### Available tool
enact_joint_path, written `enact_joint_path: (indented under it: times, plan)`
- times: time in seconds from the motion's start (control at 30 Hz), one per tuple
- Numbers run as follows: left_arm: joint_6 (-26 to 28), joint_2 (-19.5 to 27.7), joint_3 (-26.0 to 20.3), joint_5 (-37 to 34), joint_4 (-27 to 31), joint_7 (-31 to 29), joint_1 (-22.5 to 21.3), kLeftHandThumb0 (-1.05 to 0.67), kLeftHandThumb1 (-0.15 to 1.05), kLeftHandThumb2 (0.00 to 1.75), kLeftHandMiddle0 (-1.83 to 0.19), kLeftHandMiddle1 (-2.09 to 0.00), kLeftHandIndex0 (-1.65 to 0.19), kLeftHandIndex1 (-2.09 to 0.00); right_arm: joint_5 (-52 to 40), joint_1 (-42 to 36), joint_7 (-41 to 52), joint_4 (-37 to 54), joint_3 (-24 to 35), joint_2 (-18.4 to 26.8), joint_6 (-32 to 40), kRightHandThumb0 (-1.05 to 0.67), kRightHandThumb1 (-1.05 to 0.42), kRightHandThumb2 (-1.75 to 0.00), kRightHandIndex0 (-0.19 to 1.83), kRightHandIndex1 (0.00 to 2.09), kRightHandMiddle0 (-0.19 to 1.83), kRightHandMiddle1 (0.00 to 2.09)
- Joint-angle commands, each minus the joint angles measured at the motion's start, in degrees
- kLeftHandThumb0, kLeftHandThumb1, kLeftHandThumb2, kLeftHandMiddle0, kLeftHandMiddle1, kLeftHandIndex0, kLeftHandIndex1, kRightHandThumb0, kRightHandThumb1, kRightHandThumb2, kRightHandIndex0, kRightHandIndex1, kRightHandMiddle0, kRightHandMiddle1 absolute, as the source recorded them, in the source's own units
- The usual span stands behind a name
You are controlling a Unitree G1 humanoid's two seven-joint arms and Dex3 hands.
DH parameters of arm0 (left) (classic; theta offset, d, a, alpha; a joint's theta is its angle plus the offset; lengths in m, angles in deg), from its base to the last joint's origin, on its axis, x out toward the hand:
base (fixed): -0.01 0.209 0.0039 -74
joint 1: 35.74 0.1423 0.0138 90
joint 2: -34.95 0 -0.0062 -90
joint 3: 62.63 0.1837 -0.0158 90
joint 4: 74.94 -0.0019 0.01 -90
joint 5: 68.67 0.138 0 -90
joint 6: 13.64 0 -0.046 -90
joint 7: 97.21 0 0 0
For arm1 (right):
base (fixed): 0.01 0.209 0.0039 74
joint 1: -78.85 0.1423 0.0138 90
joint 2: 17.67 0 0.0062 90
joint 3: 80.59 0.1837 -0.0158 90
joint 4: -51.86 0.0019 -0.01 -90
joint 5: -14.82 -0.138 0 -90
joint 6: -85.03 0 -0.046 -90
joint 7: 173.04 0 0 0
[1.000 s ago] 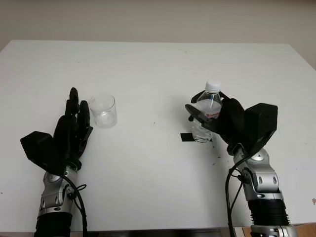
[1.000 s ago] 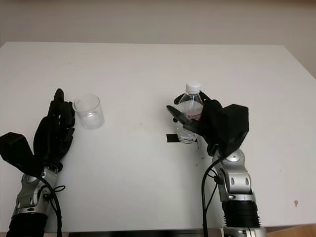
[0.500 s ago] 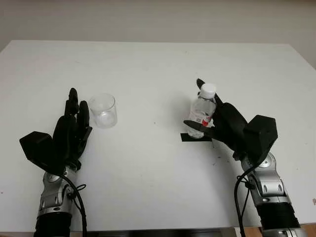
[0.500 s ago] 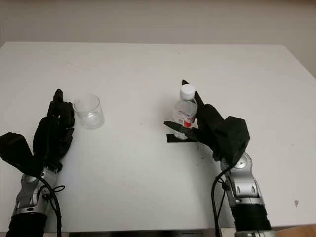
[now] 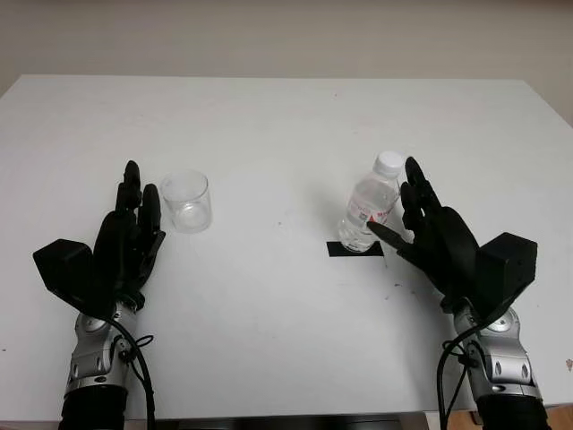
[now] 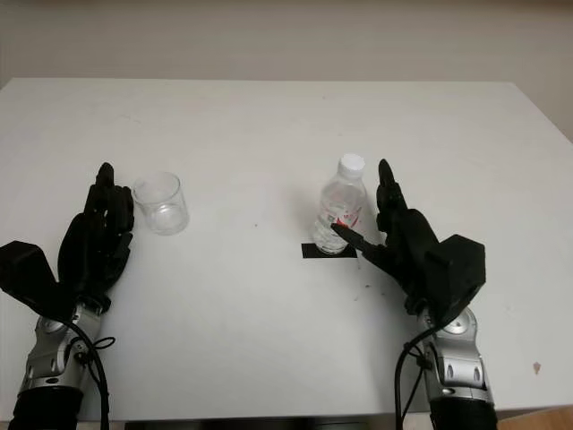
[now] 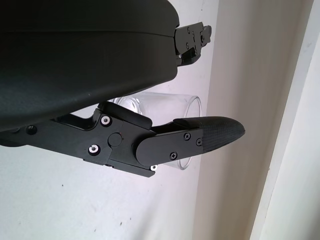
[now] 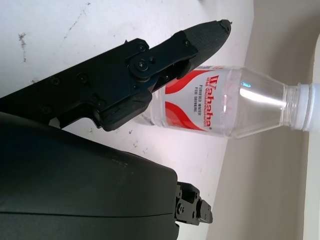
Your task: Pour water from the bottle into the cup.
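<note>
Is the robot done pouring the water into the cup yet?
Not yet. The cup looks empty, and the bottle stands upright on a black mark on the table with its white cap on. The right hand is open beside the bottle, not holding it. The left hand is open next to the cup. Left to do: grab the bottle, take the cap off, and tip it over the cup.

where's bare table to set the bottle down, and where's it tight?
Bare table runs between the cup and the bottle, and across the far half behind both. Tight spots: the open left hand beside the cup, and the open right hand close by the bottle on its black tape mark.
</note>
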Motion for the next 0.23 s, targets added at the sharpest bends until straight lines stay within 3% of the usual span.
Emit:
enact_joint_path:
  times: [0.0, 0.2]
  plan:
    - [-0.03, 0.61, -0.18, -0.06, 0.09, -0.27, -0.29, -0.69, 1.05, 0.54, 0.18, -0.05, 0.18, -0.05, -0.9, -0.57, -0.28, 0.24, 0.56, -0.85, -0.57, -0.9, -0.89, -0.06, -0.19, 0.0, -0.19, 0.0]
    - [0.02, 0.67, 0.02, 0.25, 0.36, -0.13, -0.17, -0.69, 1.05, 0.55, 0.18, -0.05, 0.18, -0.05, 0.33, -0.91, -1.08, 0.84, -1.13, -2.51, -2.51, -0.95, -0.89, -0.06, -0.19, 0.0, -0.19, 0.0]
